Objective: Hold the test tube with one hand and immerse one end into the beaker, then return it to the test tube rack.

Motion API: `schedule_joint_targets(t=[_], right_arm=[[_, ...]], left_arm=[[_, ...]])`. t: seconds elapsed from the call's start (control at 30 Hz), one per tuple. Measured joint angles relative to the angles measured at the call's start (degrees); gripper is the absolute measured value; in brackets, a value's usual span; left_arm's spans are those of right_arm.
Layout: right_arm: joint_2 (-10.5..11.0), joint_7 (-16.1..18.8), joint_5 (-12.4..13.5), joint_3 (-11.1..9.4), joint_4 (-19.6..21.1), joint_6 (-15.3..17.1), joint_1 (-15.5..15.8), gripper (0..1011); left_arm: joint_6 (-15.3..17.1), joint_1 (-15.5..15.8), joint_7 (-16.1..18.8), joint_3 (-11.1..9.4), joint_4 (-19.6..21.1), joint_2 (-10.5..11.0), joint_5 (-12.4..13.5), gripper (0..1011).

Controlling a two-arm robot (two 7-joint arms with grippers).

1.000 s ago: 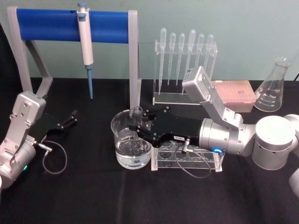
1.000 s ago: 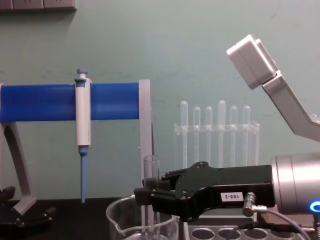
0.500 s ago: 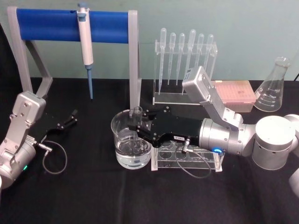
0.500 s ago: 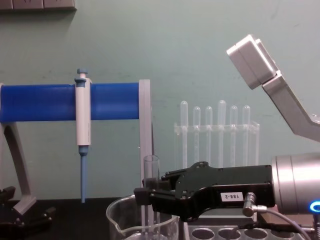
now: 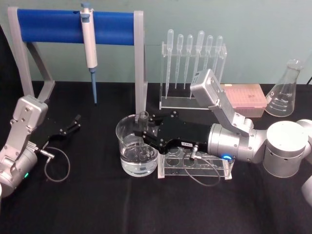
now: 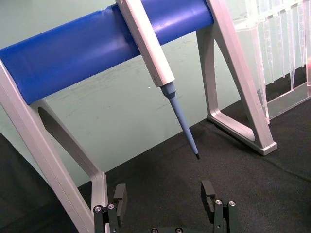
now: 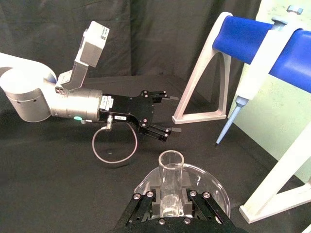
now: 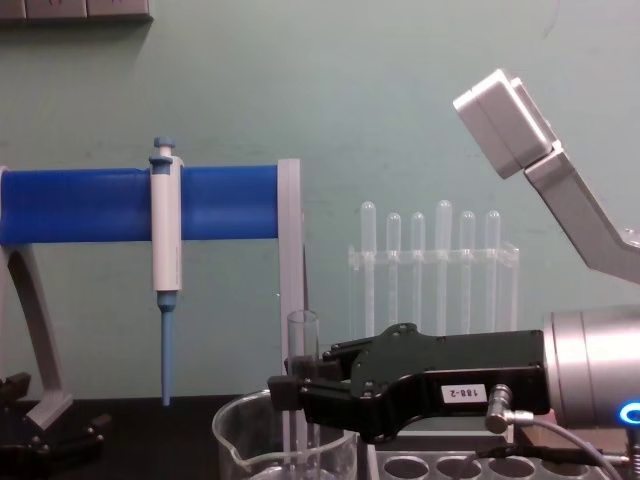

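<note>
Your right gripper (image 8: 290, 392) is pinching the clear glass test tube (image 8: 302, 340) upright inside the spouted beaker (image 5: 125, 135), mid-tabletop just beside the clear rack (image 5: 222, 168). The tube's rounded end is blurring into the glass. The chest view is cutting the beaker off, while the head view is showing water. Your left gripper (image 6: 165, 194) is resting near the left edge, fingers spread wide

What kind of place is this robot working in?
Probably a laboratory bench: a pipettor hangs on a blue stand, bulb pipettes sit in a rack, and the right gripper holds a test tube in a beaker.
</note>
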State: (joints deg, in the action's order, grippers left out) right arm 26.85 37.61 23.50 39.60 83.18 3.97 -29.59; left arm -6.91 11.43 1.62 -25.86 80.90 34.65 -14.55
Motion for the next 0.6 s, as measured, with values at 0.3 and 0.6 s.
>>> schedule_joint_targets(t=[0.3,0.6], right_arm=[[0.0,0.0,0.0,0.0,0.0,0.0,0.0,241],[0.0,0.0,0.0,0.0,0.0,0.0,0.0,241]], left_arm=[[0.0,0.0,0.0,0.0,0.0,0.0,0.0,1000],[0.0,0.0,0.0,0.0,0.0,0.0,0.0,1000]])
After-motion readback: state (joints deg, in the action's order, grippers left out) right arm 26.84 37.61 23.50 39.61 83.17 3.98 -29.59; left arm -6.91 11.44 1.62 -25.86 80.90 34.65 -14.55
